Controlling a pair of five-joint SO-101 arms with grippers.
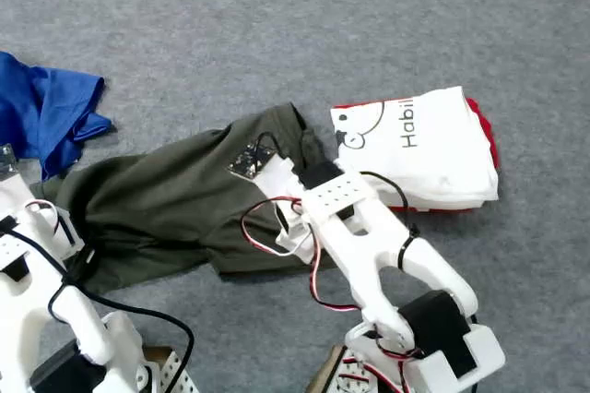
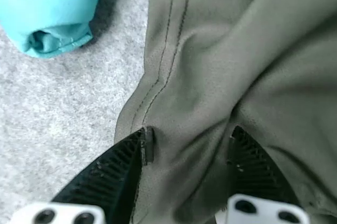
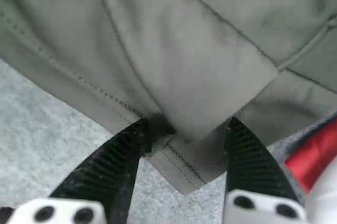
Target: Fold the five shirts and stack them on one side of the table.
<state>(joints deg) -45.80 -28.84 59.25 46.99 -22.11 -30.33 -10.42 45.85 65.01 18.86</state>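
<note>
**Third shirt laid out, both grippers set over its edges for the fold**

At the far left of the grey table (image 1: 277, 33) a blue shirt (image 1: 46, 112) lies crumpled and unfolded, just beside the left end of the olive shirt. The left gripper (image 2: 188, 132) hangs low over that end, near a stitched seam. Its jaws are spread, with olive cloth lying in the gap between them and not pinched.

The olive shirt (image 1: 157, 199) lies across the middle of the table, roughly flat but wrinkled, running from the left arm up towards the stack on the right.

The right gripper (image 3: 187, 124) is at the shirt's right end, over a hemmed corner where layers overlap. Its jaws also stand apart, with the corner between them and nothing clamped.

On the right, a folded white shirt (image 1: 424, 144) rests on a folded red shirt (image 1: 484, 135), whose edge shows under it. The olive shirt's upper right corner lies just beside this stack.

By my reading, two shirts are done and stacked, and the olive one is in hand at the grasping stage of a fold. The next move seems to call for both grippers to close on their edges together, taking the full layer of cloth and not a loose wrinkle. They would then lift evenly and carry one side over the other, and the right arm should stay clear of the stack.
</note>
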